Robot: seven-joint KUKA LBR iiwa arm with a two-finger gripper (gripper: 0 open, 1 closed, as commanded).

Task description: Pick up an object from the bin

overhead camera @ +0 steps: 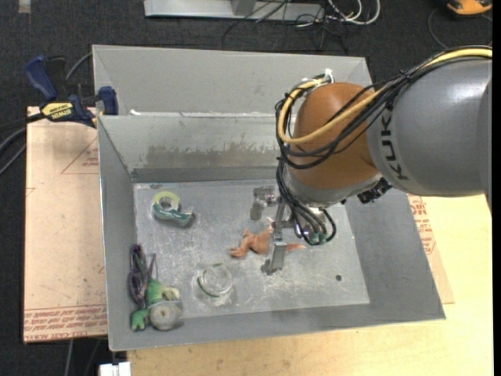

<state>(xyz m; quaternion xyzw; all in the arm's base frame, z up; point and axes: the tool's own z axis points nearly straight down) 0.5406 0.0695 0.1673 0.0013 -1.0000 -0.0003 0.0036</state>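
Looking down into the grey bin (352, 233), I have the gripper (268, 235) low over the middle of the floor, hanging from the arm that reaches in from the right under its orange cover (329, 135). Its two fingers stand well apart, one toward the far wall and one toward the near wall, and they are closed on nothing. The small orange toy (249, 244) lies flat on the floor just left of the near finger; a thin bit of it also pokes out on that finger's right, so the finger crosses in front of it. I cannot tell whether the finger touches it. The far finger is clear of it, so most of the toy sits on the left edge of the gap and not squarely in it. A see-through cup (214, 282) sits nearer and to the left of the toy. A pale green tape dispenser (172, 208) lies well apart on the far left. In the near left corner a purple cord (139, 266), a green piece (159, 294) and a grey disc (164, 314) are heaped together.
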